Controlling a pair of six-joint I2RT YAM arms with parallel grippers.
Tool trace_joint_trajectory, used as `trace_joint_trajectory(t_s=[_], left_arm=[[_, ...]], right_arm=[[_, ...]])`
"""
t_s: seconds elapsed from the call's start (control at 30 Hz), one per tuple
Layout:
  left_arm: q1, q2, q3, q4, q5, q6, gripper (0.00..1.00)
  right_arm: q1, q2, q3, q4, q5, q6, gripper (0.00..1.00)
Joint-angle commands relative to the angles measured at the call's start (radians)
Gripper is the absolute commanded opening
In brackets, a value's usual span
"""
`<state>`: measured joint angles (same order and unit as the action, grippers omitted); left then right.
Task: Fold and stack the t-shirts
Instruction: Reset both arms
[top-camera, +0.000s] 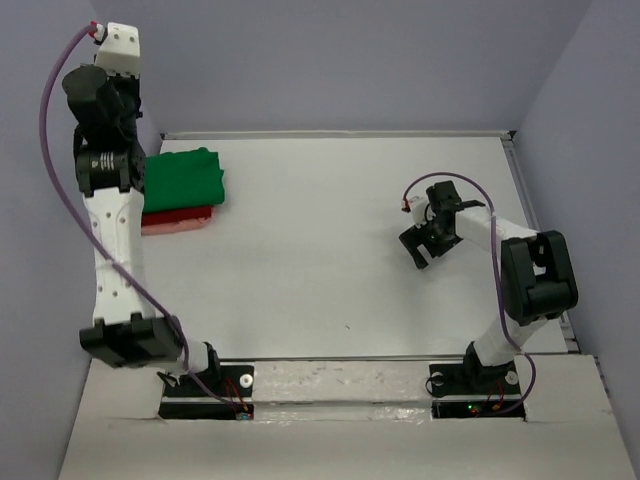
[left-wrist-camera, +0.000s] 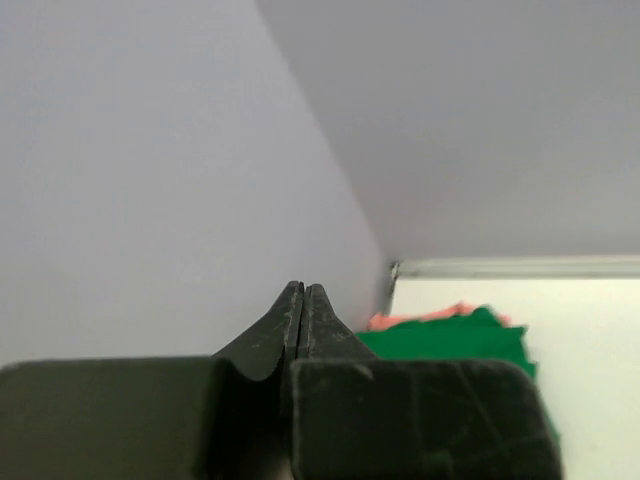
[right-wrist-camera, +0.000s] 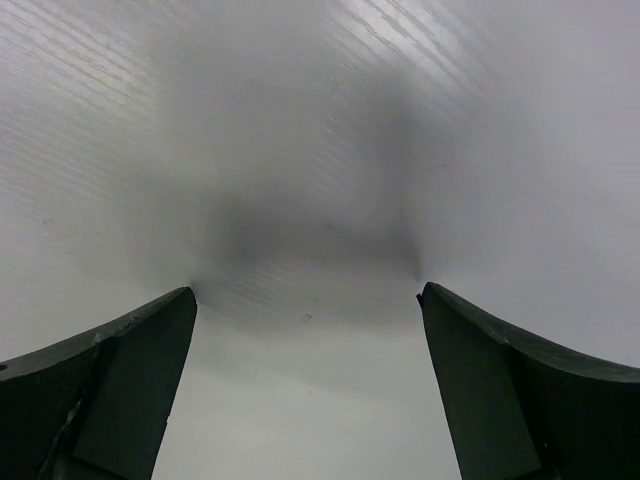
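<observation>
Top: green t-shirt (top-camera: 185, 178) folded over red t-shirt (top-camera: 178, 216), upper left, long axis left-right; left arm (top-camera: 115, 240) nearer. Left wrist: left fingers (left-wrist-camera: 285, 325) together, empty, green t-shirt lower right. Right wrist: right fingers (right-wrist-camera: 110, 385) apart, over surface (right-wrist-camera: 320, 150).

White table (top-camera: 330, 260), pale lilac walls (top-camera: 330, 60) around it

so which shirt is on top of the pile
The green shirt: it lies folded on top, mostly in view. The red shirt and the pink shirt show only as thin strips under its near edge.
</observation>
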<state>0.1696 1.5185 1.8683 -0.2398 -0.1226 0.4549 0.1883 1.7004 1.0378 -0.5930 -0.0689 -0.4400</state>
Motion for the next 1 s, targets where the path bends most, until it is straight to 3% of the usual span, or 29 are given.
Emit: trace_joint_trajectory(t_s=[0.0, 0.07, 0.17, 0.47, 0.6, 0.7, 0.83, 0.9, 0.97], left_arm=[[-0.030, -0.217, -0.293, -0.025, 0.224, -0.080, 0.01], [-0.036, -0.306, -0.526, 0.086, 0.294, -0.090, 0.02], [-0.064, -0.408, -0.714, 0.143, 0.354, -0.048, 0.00], [-0.096, -0.452, -0.883, 0.218, 0.505, -0.114, 0.04], [-0.096, -0.509, -1.027, 0.347, 0.509, -0.124, 0.08], [-0.094, -0.558, -1.101, 0.402, 0.515, -0.122, 0.15], [-0.084, -0.645, -1.230, 0.488, 0.540, -0.124, 0.40], [-0.079, -0.670, -1.264, 0.517, 0.583, -0.122, 0.46], [-0.071, -0.698, -1.304, 0.534, 0.604, -0.134, 0.58]], right_arm=[[-0.010, -0.082, -0.008, 0.047, 0.041, 0.029, 1.00], [-0.021, -0.099, -0.007, 0.068, 0.061, 0.047, 1.00], [-0.021, -0.113, 0.007, 0.085, 0.096, 0.084, 1.00], [-0.030, -0.244, 0.027, 0.154, 0.287, 0.176, 1.00], [-0.058, -0.323, -0.034, 0.165, 0.166, 0.179, 1.00], [-0.072, -0.340, -0.041, 0.176, 0.147, 0.187, 1.00], [-0.072, -0.300, -0.041, 0.176, 0.133, 0.179, 1.00], [-0.072, -0.288, -0.047, 0.176, 0.136, 0.167, 1.00], [-0.072, -0.278, -0.050, 0.177, 0.145, 0.159, 1.00]])
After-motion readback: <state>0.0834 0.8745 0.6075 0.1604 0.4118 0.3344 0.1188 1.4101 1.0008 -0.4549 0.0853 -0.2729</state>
